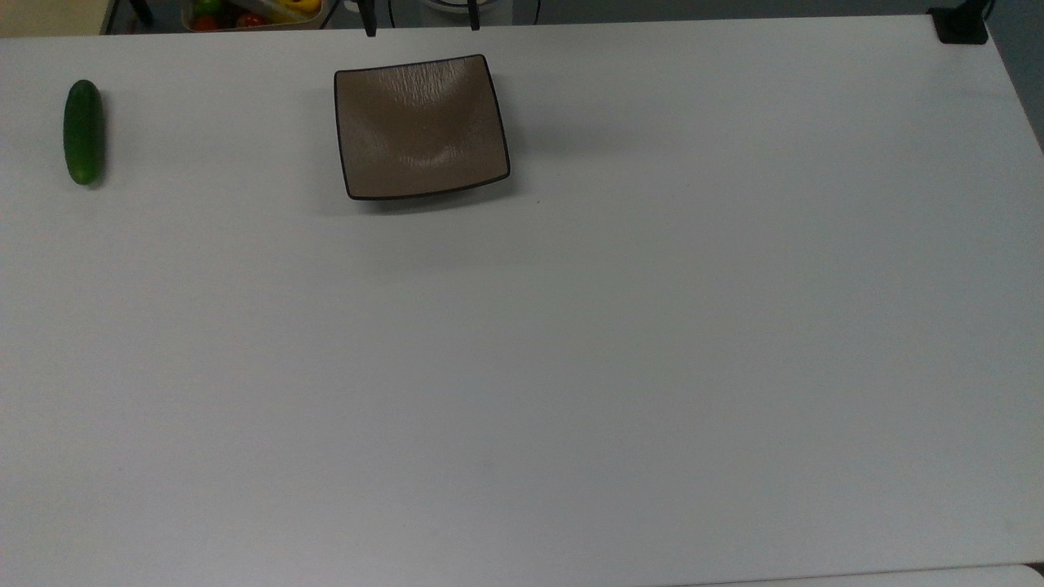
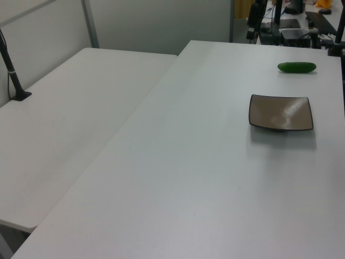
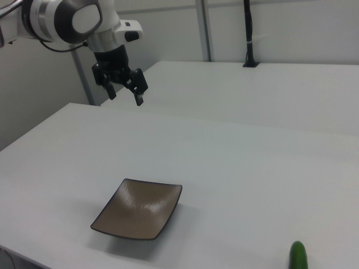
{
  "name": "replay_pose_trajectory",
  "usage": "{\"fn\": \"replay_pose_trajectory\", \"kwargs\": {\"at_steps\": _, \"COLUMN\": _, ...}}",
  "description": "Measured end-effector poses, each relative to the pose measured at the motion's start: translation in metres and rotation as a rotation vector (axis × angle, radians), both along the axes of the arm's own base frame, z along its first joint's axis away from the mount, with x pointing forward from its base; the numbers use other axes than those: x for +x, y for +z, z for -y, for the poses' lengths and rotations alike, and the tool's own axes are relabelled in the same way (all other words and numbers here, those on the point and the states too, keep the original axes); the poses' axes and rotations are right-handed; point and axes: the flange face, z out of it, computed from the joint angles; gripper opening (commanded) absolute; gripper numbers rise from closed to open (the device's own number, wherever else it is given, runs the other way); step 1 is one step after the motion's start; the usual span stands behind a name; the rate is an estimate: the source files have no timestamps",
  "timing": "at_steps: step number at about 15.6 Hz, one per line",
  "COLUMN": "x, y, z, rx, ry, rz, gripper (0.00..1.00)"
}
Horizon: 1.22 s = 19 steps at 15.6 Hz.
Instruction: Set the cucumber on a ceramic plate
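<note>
White laminate makes up the surface, a broad matte top carrying two things. A second white table abuts it on the left view's left, with a black post clamped at its far edge and pale partition walls behind. The arm, white with black joints, enters at the right view's upper left and points downward, held in the air well above the surface. Its pincer hangs released, fingers spread apart and grasping nothing. The ceramic plate, square and glossy brown with a dark rim, sits near the top view's upper edge. The cucumber lies flat on the surface, well apart from the plate, toward the top view's left.
</note>
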Motion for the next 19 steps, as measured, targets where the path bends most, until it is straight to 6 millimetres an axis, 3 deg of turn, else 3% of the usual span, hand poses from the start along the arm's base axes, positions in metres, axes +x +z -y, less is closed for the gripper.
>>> {"fn": "replay_pose_trajectory", "kwargs": {"at_steps": 5, "x": -0.015, "y": -0.005, "z": 0.006, "rx": -0.019, "ry": 0.179, "rz": -0.09, "gripper": 1.0}}
{"fn": "replay_pose_trajectory", "kwargs": {"at_steps": 10, "x": -0.017, "y": -0.007, "z": 0.026, "rx": -0.033, "ry": 0.296, "rz": -0.102, "gripper": 1.0}}
{"fn": "replay_pose_trajectory", "kwargs": {"at_steps": 14, "x": -0.02, "y": -0.011, "z": 0.064, "rx": -0.068, "ry": 0.288, "rz": -0.134, "gripper": 1.0}}
{"fn": "replay_pose_trajectory", "kwargs": {"at_steps": 19, "x": -0.03, "y": -0.009, "z": 0.15, "rx": -0.127, "ry": 0.189, "rz": -0.144, "gripper": 1.0}}
